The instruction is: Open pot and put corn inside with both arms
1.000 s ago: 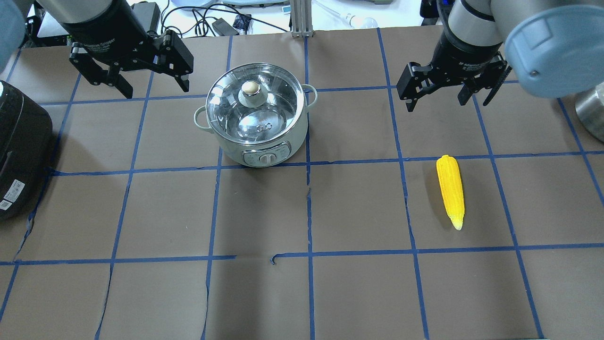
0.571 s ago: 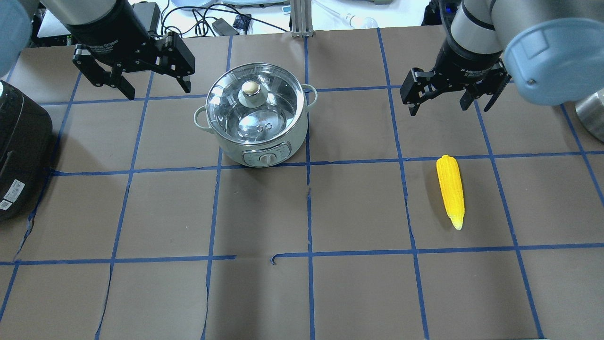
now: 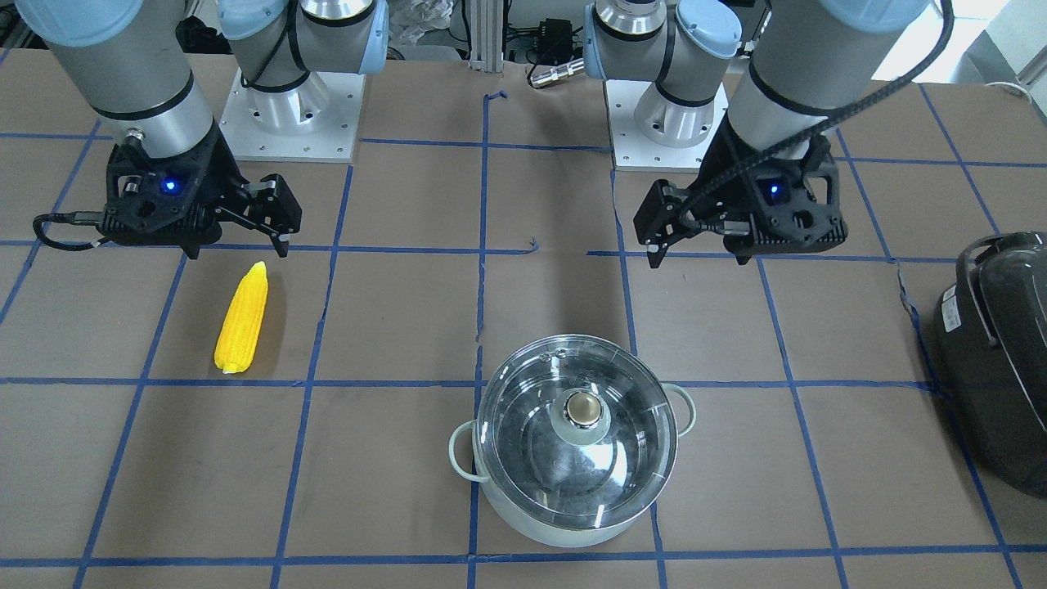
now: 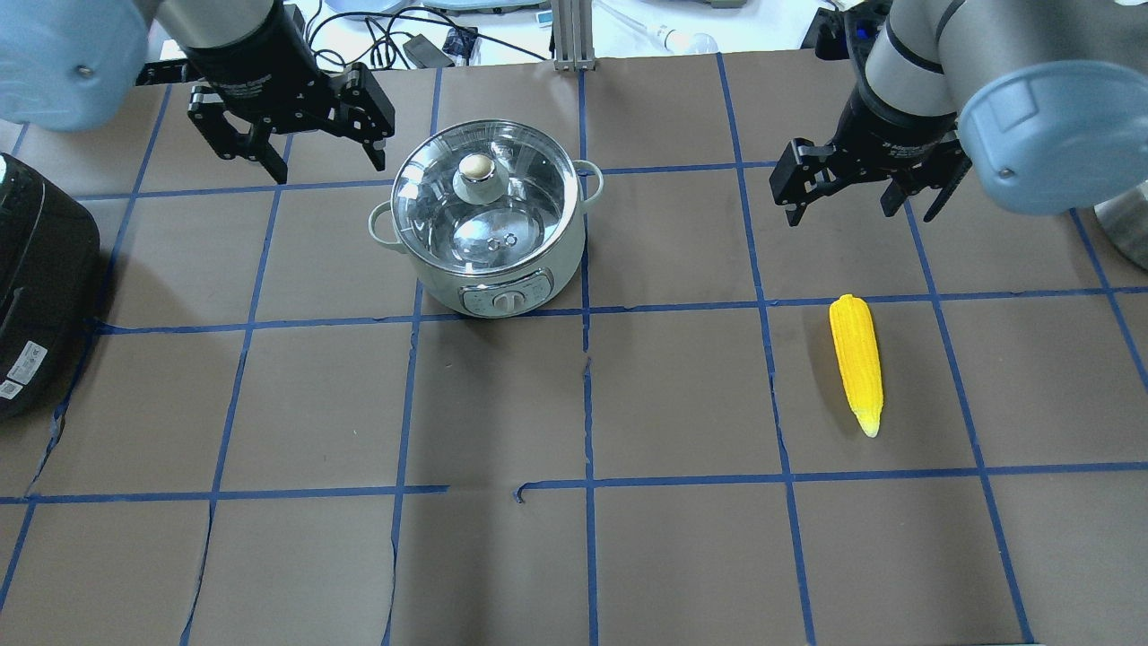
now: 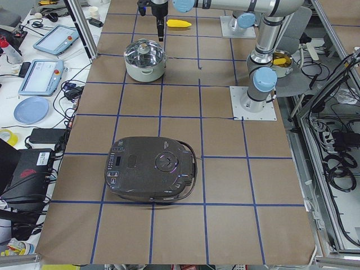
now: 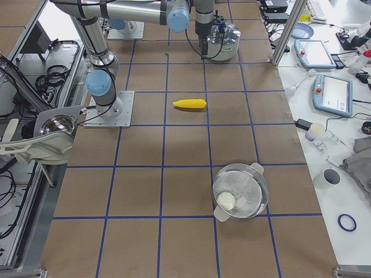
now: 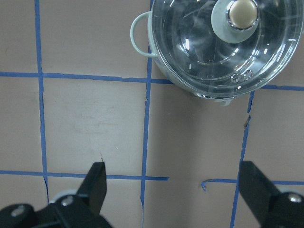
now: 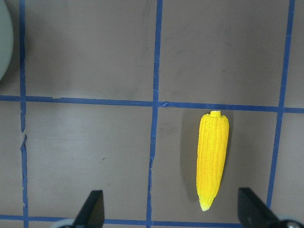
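Observation:
The mint-white pot (image 4: 538,269) stands at the table's middle back with its glass lid (image 4: 529,184) on, knob (image 4: 476,169) up. It also shows in the front view (image 3: 523,523) and the left wrist view (image 7: 190,66). My left gripper (image 4: 327,166) is open and empty, hovering just left of the pot. The yellow corn (image 4: 856,363) lies on the table at the right, also in the right wrist view (image 8: 212,159). My right gripper (image 4: 856,213) is open and empty, above the table just behind the corn's thick end.
A large black appliance (image 4: 36,287) sits at the left edge. A second steel pot (image 6: 240,191) stands at the far right end. Brown paper with a blue tape grid covers the table (image 4: 583,556).
My left gripper has moved right, closer to the pot. My right gripper has shifted slightly toward the corn. Pot and corn have not moved.

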